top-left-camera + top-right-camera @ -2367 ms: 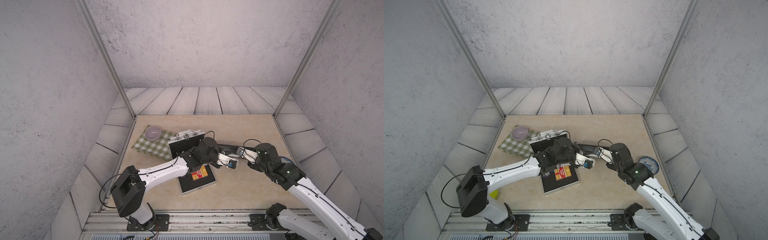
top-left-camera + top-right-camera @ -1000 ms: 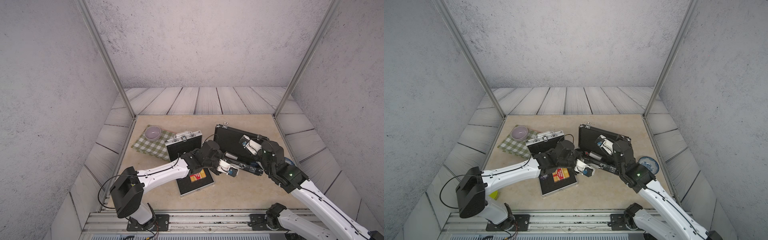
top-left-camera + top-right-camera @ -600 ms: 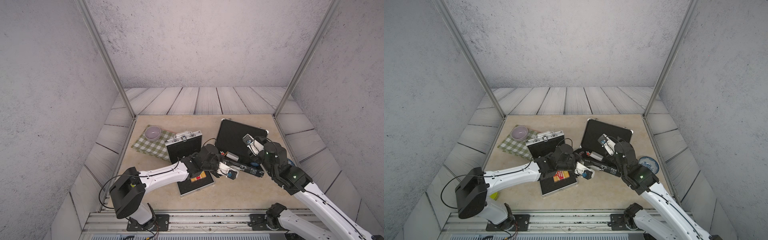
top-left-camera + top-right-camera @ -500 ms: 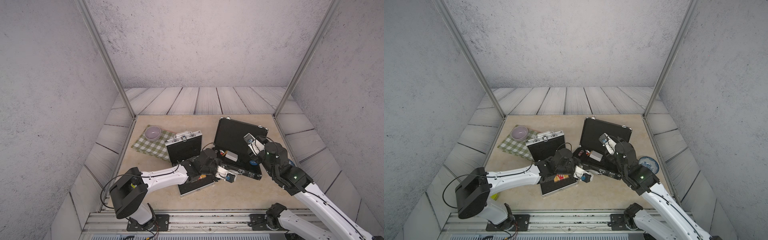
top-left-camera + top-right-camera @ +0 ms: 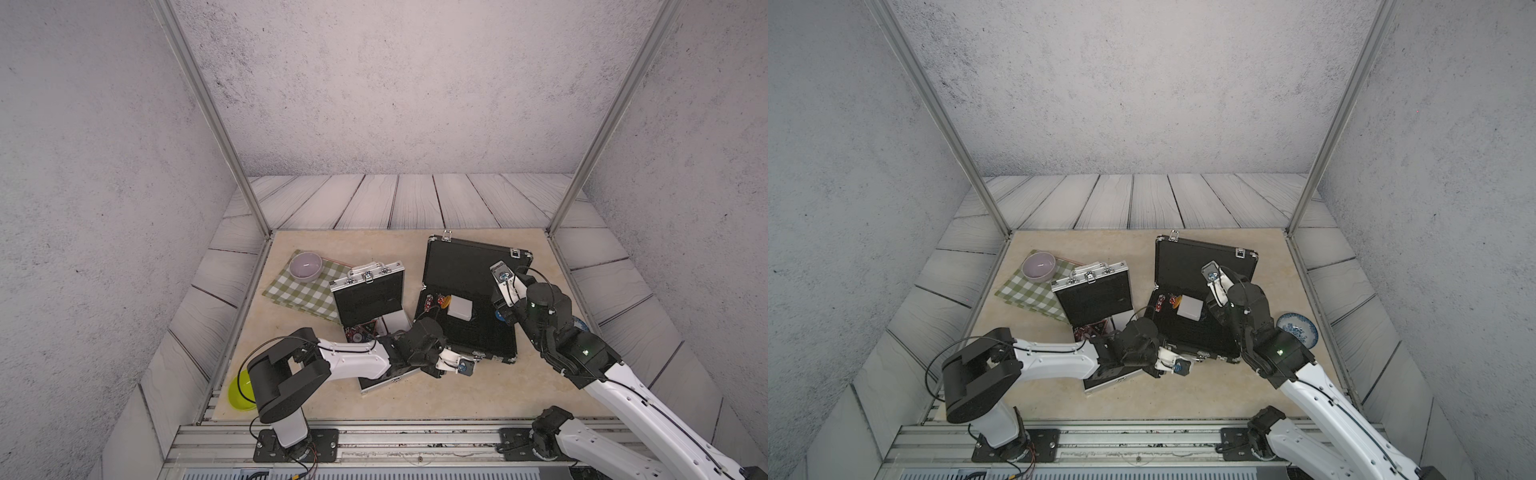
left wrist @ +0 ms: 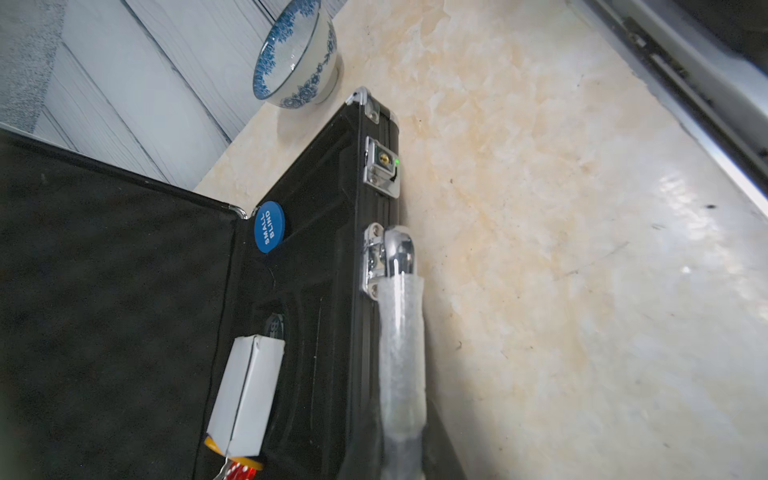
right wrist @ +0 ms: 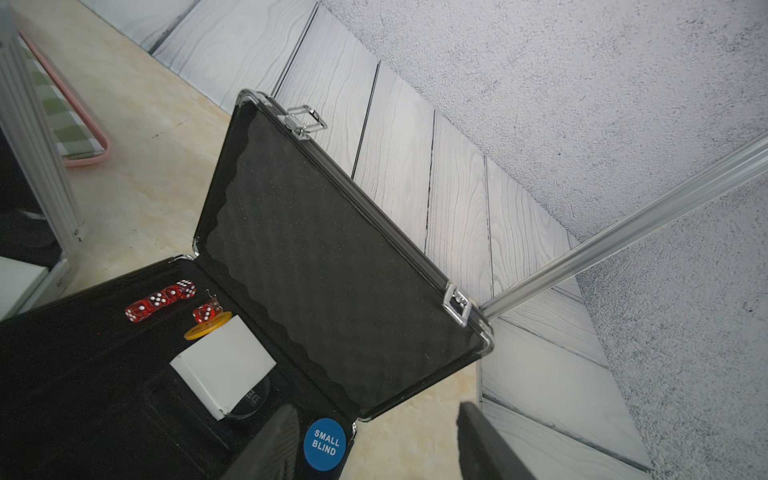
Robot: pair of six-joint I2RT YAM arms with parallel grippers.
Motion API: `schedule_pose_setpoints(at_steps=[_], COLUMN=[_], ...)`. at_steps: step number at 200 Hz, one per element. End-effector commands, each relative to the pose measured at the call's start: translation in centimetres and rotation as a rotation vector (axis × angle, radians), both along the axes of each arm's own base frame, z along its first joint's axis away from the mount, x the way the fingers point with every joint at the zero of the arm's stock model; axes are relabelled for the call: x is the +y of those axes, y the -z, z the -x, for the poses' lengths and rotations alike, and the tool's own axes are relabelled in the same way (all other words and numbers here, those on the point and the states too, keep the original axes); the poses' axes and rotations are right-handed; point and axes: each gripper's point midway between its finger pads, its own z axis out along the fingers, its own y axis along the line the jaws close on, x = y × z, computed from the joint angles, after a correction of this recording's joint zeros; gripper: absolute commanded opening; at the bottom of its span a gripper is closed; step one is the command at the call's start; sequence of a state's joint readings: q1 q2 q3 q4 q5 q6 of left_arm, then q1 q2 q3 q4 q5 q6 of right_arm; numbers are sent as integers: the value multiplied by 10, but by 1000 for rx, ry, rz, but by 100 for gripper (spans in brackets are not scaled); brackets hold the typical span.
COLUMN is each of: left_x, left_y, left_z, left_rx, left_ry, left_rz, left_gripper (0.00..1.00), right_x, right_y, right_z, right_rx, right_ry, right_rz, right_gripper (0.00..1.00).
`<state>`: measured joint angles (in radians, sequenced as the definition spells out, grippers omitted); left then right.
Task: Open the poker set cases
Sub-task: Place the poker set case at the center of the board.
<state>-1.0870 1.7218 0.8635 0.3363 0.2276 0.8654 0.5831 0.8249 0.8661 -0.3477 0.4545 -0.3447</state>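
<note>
The larger black case (image 5: 465, 266) stands on the right with its lid raised, showing black foam in both top views (image 5: 1192, 266). The smaller silver ribbed case (image 5: 368, 297) stands open at centre left. My left gripper (image 5: 457, 365) lies low at the black case's front edge. It is shut on the wrapped metal handle (image 6: 401, 332), which runs between the left gripper's (image 6: 401, 436) blurred dark fingers. My right gripper (image 5: 500, 276) hovers in front of the raised lid (image 7: 332, 257). In the right wrist view, the right gripper (image 7: 374, 444) is open and holds nothing.
Red dice (image 7: 160, 301), a white box (image 7: 222, 365) and a blue "small blind" chip (image 7: 324, 444) lie in the black case. A purple bowl (image 5: 305, 266) sits on a green checked cloth (image 5: 299, 293). A blue-patterned bowl (image 5: 1296, 330) stands right of the black case, a yellow-green bowl (image 5: 239, 388) at front left.
The black case's lid has swung from shut to fully open, and my right gripper rose with it. My left arm sank lower while staying at the case's handle.
</note>
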Motion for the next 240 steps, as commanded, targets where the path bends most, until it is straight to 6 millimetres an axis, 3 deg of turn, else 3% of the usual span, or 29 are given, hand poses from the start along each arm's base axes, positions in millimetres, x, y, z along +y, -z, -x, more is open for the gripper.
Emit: schedule_pose_setpoints(at_steps=[1, 21, 82, 104, 124, 141, 148, 155, 213, 229, 240], left_x=[-17, -25, -39, -38, -36, -36, -35, -34, -2, 20, 43], left_y=[-2, 2, 19, 24, 14, -7, -17, -27, -135, -165, -191], left_z=[-7, -4, -2, -2, 0, 3, 5, 7, 25, 12, -8], left_rx=[6, 31, 41, 50, 48, 56, 63, 74, 104, 84, 41], left_ry=[-22, -9, -48, -60, -56, -53, -50, -48, -72, -197, -348], left_rz=[38, 47, 16, 11, 44, 92, 109, 127, 342, 425, 516], left_gripper=[0, 0, 13, 38, 55, 69, 80, 86, 88, 88, 88], right_x=[-7, -12, -16, -17, -18, -18, -18, -16, -11, -20, -34], right_y=[-4, -3, -2, -2, -1, -6, -10, -16, -62, -63, -59], right_z=[5, 6, 10, 11, 11, 9, 7, 6, -22, -34, -42], right_rx=[-17, -25, -12, -15, -19, -23, -27, -32, -153, -170, -151], right_ry=[28, 53, 83, 85, 94, 107, 116, 122, 180, 223, 266], right_rz=[-40, -40, -89, -93, -100, -130, -149, -173, -347, -412, -492], right_gripper=[63, 64, 64, 64, 64, 65, 65, 66, 71, 71, 71])
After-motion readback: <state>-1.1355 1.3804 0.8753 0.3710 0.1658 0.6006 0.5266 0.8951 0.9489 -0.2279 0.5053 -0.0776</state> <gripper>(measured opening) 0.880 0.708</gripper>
